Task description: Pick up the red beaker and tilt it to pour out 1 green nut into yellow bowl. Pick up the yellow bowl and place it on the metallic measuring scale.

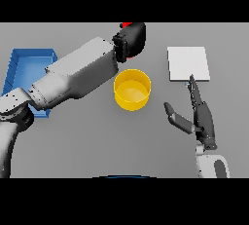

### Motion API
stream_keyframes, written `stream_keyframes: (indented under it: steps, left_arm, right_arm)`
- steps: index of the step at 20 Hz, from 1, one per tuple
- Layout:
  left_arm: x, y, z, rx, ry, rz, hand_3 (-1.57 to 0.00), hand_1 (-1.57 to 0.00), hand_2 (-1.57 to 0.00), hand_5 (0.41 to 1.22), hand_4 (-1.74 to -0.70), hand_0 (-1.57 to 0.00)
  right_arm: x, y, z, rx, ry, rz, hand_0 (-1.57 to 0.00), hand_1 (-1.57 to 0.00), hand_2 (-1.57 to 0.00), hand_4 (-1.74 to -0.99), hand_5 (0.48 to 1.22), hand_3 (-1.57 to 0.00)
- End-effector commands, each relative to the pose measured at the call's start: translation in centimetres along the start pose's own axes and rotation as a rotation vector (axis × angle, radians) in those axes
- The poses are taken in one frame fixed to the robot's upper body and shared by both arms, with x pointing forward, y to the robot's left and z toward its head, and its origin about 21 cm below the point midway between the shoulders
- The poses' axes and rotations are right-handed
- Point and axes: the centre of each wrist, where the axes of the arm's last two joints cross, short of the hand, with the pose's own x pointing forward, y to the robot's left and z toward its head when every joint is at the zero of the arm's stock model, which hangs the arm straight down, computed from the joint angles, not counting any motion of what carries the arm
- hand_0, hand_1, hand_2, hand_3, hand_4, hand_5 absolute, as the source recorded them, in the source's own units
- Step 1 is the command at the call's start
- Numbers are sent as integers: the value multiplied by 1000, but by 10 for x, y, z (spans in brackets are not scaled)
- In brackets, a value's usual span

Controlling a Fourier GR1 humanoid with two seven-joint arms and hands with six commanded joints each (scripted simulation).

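The yellow bowl (pixel 132 89) stands upright in the middle of the table, and I see nothing inside it. My left hand (pixel 132 39) is just beyond the bowl, curled round the red beaker (pixel 126 25), of which only a small red edge shows above the hand. No green nut is visible. The metallic measuring scale (pixel 188 63) is a flat pale square at the right rear. My right hand (pixel 199 114) is near the scale's front edge, open with straight fingers pointing at it and the thumb spread left.
A blue tray (pixel 24 68) lies at the left edge, partly covered by my left forearm (pixel 78 75), which crosses the table diagonally toward the bowl.
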Motion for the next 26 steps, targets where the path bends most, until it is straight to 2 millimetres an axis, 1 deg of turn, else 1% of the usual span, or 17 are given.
stream_keyframes:
  steps: [1,2,5,6,8,9,10,11,13,15,17,19,20,21,22,25,26]
  left_arm:
    - [-15,5,4,-4,21,-33,-1570,-1571,-1571,1221,-1729,-1571]
    - [-34,10,9,9,55,-36,-1571,-1571,-1571,1221,-1728,-1571]
    - [-90,0,32,11,187,55,-1571,-1571,-1571,1221,-1720,-1571]
    - [-108,-2,42,14,245,100,-1571,-1571,-1571,1221,-1720,-1571]
    - [-144,-10,61,0,380,255,-1571,-1571,-1571,1221,-1725,-1571]
    - [-155,-20,69,-5,429,372,-1571,-1571,-1571,1221,-1728,-1571]
    - [-170,-36,82,-13,491,552,-1523,-1571,-1571,1221,-1731,-1571]
    - [-180,-55,95,-3,537,702,-1515,-1571,-1571,1221,-1733,-1571]
    - [-194,-102,126,27,629,1027,-1507,-1571,-1571,1221,-1736,-1571]
    - [-189,-147,144,70,701,1271,-1530,-1571,-1571,1221,-1738,-1571]
    - [-172,-189,155,102,781,1467,-1545,-1571,-1571,1221,-1739,-1571]
    - [-145,-222,156,97,879,1617,-1554,-1571,-1571,1221,-1740,-1571]
    - [-127,-239,154,54,951,1666,-1558,-1571,-1571,1221,-1740,-1571]
    - [-115,-247,152,39,1013,1688,-1560,-1571,-1571,1221,-1740,-1571]
    - [-98,-261,151,59,1055,1756,-1562,-1571,-1571,1221,-1740,-1571]
    - [-71,-278,152,46,1202,1929,-1567,-1571,-1571,1221,-1741,-1571]
    - [-57,-287,154,31,1235,1974,-1567,-1571,-1571,1221,-1741,-1571]
  right_arm:
    - [-2,-1,-1,2,2,-2,1,1,1,-1138,565,1]
    - [-1,1,-1,6,-15,7,1,1,1,-1135,563,1]
    - [2,1,-2,8,-30,-8,1,1,1,-1131,553,1]
    - [1,2,-3,17,-30,-8,1,1,1,-1128,554,1]
    - [1,-3,-6,31,-31,-26,1,1,1,-1105,559,1]
    - [0,-2,-6,36,-31,-18,1,1,1,-1104,563,1]
    - [-1,-3,-6,44,-37,-21,1,1,1,-1102,572,1]
    - [1,-3,-6,47,-51,-15,1,1,1,-1104,576,1]
    - [0,-3,-6,43,-39,-22,1,1,1,-1114,578,1]
    - [1,-2,-9,53,-46,-15,1,1,1,-1121,588,1]
    - [3,-2,-12,58,-45,-8,1,1,1,-1125,601,1]
    - [1,-1,-12,73,-48,19,1,1,1,-1132,614,1]
    - [-2,-2,-10,74,-44,17,1,1,1,-1132,621,1]
    - [-2,-2,-12,79,-43,26,1,1,1,-1138,626,1]
    - [-1,1,-12,80,-45,21,1,1,1,-1142,628,1]
    - [-1,-1,-10,92,-52,25,1,1,1,-1138,648,1]
    - [-2,1,-9,95,-52,15,1,1,1,-1133,655,1]
